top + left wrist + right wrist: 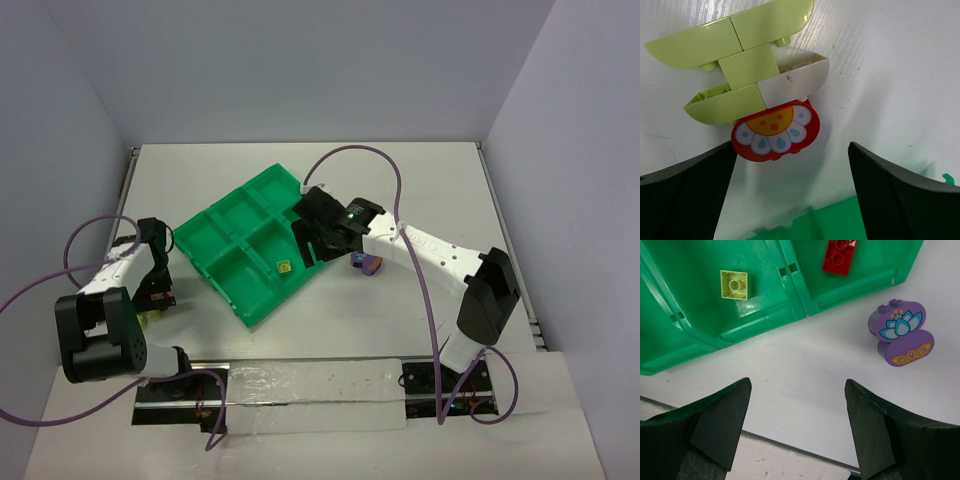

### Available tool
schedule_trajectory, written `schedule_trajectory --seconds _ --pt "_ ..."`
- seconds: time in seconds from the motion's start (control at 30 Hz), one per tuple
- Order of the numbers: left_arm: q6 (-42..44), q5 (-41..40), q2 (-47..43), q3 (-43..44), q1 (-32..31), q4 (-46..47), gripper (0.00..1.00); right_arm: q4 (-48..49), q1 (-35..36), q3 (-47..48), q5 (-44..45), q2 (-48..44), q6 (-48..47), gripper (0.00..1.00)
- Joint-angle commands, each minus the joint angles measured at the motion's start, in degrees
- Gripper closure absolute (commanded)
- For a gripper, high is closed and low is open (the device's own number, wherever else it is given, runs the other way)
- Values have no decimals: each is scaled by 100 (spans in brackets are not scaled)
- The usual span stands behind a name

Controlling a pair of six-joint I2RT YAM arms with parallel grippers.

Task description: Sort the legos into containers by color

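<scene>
left gripper (pixel 790 172) fingers gape wide, a red flower lego (pixel 775 131) just ahead between them, touching yellow-green legos (pixel 747 65) beyond. right gripper (pixel 797 390) slightly less wide; purple lego (pixel 901 333) ahead of one finger, beside the green tray (pixel 790 315).

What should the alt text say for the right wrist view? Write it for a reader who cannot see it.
A purple lego with a flower print lies on the white table outside the green tray, beyond the open right gripper. In the tray, a pale yellow-green brick and a red brick sit in neighbouring compartments.
</scene>
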Motion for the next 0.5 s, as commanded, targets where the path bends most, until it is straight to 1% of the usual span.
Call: schedule_trajectory --seconds 0.0,0.23,0.47 --pt "-188 -225 65 82 -10 80 1 -52 -46 271 69 90 16 17" --pt "-334 -161 239 60 36 67 1 -69 -46 295 72 113 -3 17" --pt "-526 -100 -3 -137 54 187 1 -94 -46 301 54 166 -5 17"
